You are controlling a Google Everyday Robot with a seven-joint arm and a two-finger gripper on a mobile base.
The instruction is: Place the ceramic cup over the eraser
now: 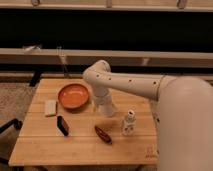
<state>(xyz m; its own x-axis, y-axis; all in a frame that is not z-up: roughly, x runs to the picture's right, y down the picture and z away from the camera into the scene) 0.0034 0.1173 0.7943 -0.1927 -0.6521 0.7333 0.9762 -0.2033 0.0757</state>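
Observation:
The ceramic cup (108, 111) is a small white cylinder on the wooden table (75, 147), just right of the orange bowl. My gripper (104, 104) points straight down onto it from the white arm's wrist, and its lower end merges with the cup's top. I cannot tell whether it grips the cup. The eraser (62, 125) is a flat black bar lying at the front left of the table, well to the left of the gripper and nearer the front edge.
An orange bowl (73, 96) sits left of the gripper, with a pale beige block (50, 107) further left. A reddish-brown oblong piece (103, 134) and a white bottle-like figure (128, 123) lie in front and to the right. A dark bench runs behind the table.

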